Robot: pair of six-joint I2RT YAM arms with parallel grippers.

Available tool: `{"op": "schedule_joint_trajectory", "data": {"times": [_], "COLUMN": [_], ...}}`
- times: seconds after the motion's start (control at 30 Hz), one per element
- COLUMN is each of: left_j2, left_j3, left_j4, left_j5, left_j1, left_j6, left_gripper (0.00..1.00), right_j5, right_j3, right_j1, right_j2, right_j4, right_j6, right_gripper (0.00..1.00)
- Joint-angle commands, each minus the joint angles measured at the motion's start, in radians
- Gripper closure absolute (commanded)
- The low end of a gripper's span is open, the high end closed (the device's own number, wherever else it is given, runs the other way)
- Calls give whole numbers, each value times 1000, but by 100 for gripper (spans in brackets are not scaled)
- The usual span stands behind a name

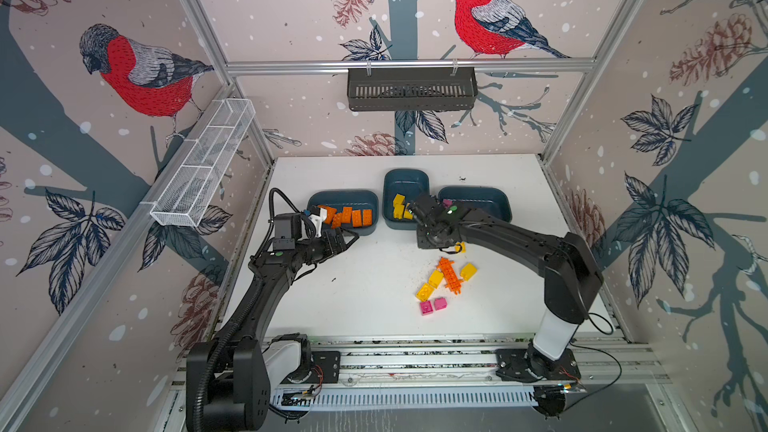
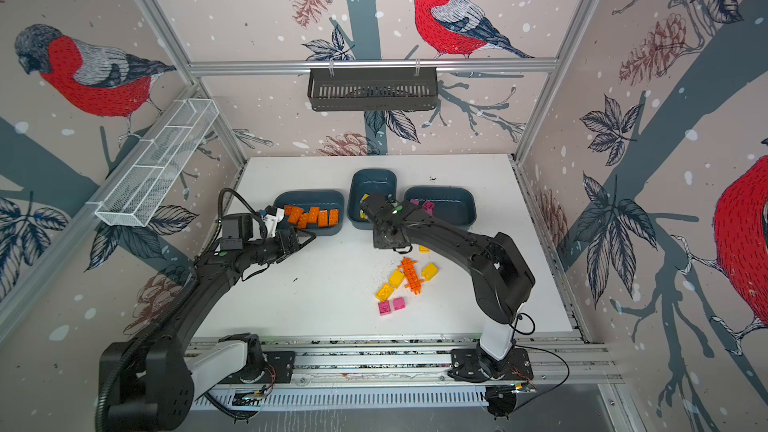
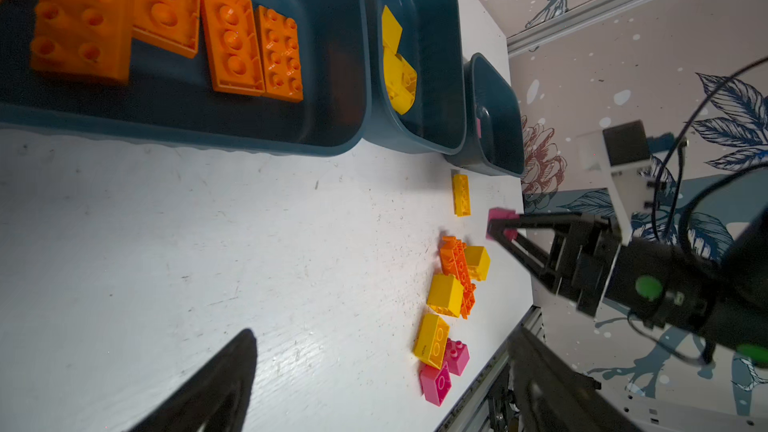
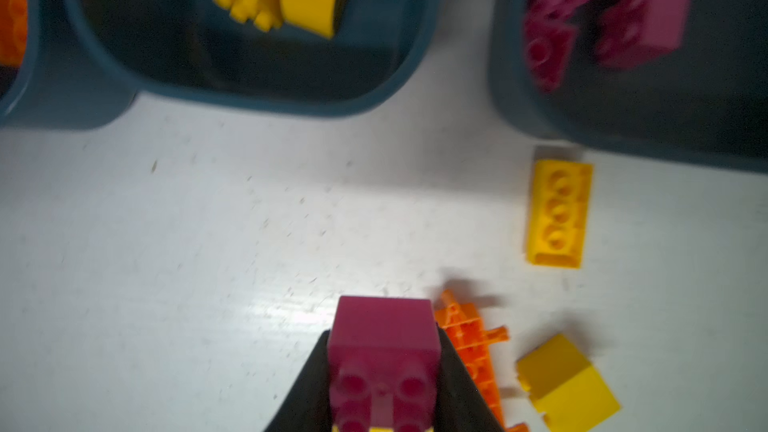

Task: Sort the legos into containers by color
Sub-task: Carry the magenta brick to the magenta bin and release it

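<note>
My right gripper is shut on a magenta brick, held a little above the table in front of the tubs. The left wrist view shows that grip from the side. Three teal containers stand in a row: one with orange bricks, one with yellow, one with magenta. Loose legos lie in front: a spiky orange piece, yellow bricks, two magenta bricks and a yellow oblong. My left gripper is open and holds nothing, near the orange tub's front.
A black slotted basket hangs on the back wall. A white wire-mesh tray hangs on the left wall. The arms' rail runs along the table's front edge. Bare white tabletop lies between the arms.
</note>
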Motion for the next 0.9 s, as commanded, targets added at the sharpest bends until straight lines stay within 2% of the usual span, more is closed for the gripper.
{"op": "schedule_joint_trajectory", "data": {"times": [0.0, 0.13, 0.33, 0.6, 0.67, 0.8, 0.87], "left_j2": [6, 25, 57, 92, 95, 95, 95], "left_j3": [15, 32, 46, 75, 78, 81, 83], "left_j4": [86, 129, 229, 239, 236, 228, 220], "left_j5": [48, 51, 62, 56, 55, 52, 51], "left_j1": [-6, -41, -92, -103, -103, -103, -103], "left_j6": [-44, -80, -158, -168, -164, -160, -156], "left_gripper": [6, 6, 6, 6, 6, 6, 6], "right_j5": [52, 40, 8, -52, -73, -126, -145], "right_j3": [35, 70, 62, 67, 68, 90, 81], "right_j1": [-98, -236, -372, -462, -475, -483, -482], "right_j2": [-4, 26, 85, 194, 214, 228, 199], "right_j4": [-3, 41, 109, 187, 208, 205, 196], "right_j6": [-129, -199, -265, -304, -309, -322, -317], "right_gripper": [69, 69, 69, 65, 61, 42, 39]}}
